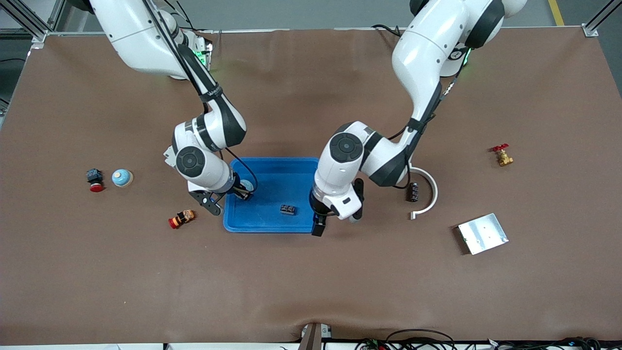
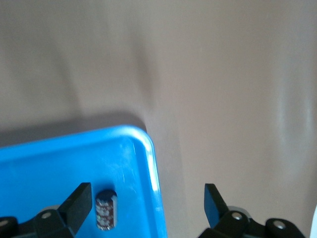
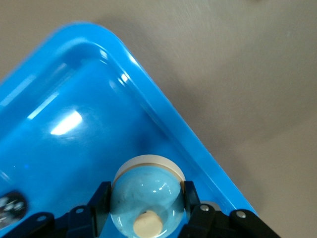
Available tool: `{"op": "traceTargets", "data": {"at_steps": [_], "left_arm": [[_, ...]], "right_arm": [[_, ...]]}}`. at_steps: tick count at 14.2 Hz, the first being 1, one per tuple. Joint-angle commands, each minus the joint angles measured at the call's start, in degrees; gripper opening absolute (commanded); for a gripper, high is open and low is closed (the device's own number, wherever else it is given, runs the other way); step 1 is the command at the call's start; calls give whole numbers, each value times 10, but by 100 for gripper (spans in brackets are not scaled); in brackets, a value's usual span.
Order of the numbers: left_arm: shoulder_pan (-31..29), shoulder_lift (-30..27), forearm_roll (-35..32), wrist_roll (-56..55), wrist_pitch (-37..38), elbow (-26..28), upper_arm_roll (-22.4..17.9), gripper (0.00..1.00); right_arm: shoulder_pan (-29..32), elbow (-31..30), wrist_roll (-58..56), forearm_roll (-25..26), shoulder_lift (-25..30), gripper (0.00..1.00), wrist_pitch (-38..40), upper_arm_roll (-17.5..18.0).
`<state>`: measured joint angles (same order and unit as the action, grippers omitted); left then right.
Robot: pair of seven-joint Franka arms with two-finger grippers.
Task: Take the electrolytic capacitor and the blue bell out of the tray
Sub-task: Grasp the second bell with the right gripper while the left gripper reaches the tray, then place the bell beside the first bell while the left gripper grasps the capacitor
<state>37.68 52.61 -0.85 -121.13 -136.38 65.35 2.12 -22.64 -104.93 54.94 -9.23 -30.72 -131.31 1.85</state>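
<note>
Right now the right tool (image 3: pixel 147 208) is down inside the blue tray (image 1: pixel 272 167), at the tray's end toward the right arm, with its fingers (image 3: pixel 101 201) closed on a pale blue bell (image 3: pixel 146 196) that has a cream base and a small knob on top. In the front view that bell shows only as a sliver by the tray's rim.

Meanwhile the left tool (image 2: pixel 148 203) hangs with its fingers spread wide and nothing between them, over the tray's corner nearest the front camera at the left arm's end. Just under it, a small dark capacitor (image 2: pixel 106 209) lies on the tray floor close to that rim.

Outward on the bench (image 1: pixel 311 282), a second blue bell (image 1: pixel 122 177) and a red-capped push button (image 1: pixel 95 180) sit near the right arm's end, and another red-capped button (image 1: pixel 181 218) lies beside the tray. Toward the left arm's end are a white curved piece (image 1: pixel 429 190) with a dark cylinder (image 1: pixel 413 191) beside it, a metal plate (image 1: pixel 482 233) and a brass valve (image 1: pixel 502 155).
</note>
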Motion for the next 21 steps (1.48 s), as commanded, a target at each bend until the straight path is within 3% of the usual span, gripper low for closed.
{"op": "traceTargets", "data": {"at_steps": [1,7,9,12,19,20,21], "left_arm": [[22,78,5,-30,-2,-105,-9,100],[60,100,5,-32,-1,-105,-19,100],[68,108,5,-31,-2,-105,-22,100],[72,114,5,-31,-3,-105,-24,100],[94,137,5,-33,-21,-105,-41,100],[99,140,5,-34,-28,-105,-43,100],[100,141,5,-34,-30,-105,-43,100]], "right_arm": [[34,32,-95,-3,15,1,51,10],[131,31,-469,0,34,0,119,-59],[145,29,-547,24,29,0,115,-88],[160,28,-600,38,16,0,87,-100],[171,27,-585,33,-30,1,43,-101],[171,27,-585,33,-33,13,42,-102],[172,27,-585,32,-35,36,42,-102]]}}
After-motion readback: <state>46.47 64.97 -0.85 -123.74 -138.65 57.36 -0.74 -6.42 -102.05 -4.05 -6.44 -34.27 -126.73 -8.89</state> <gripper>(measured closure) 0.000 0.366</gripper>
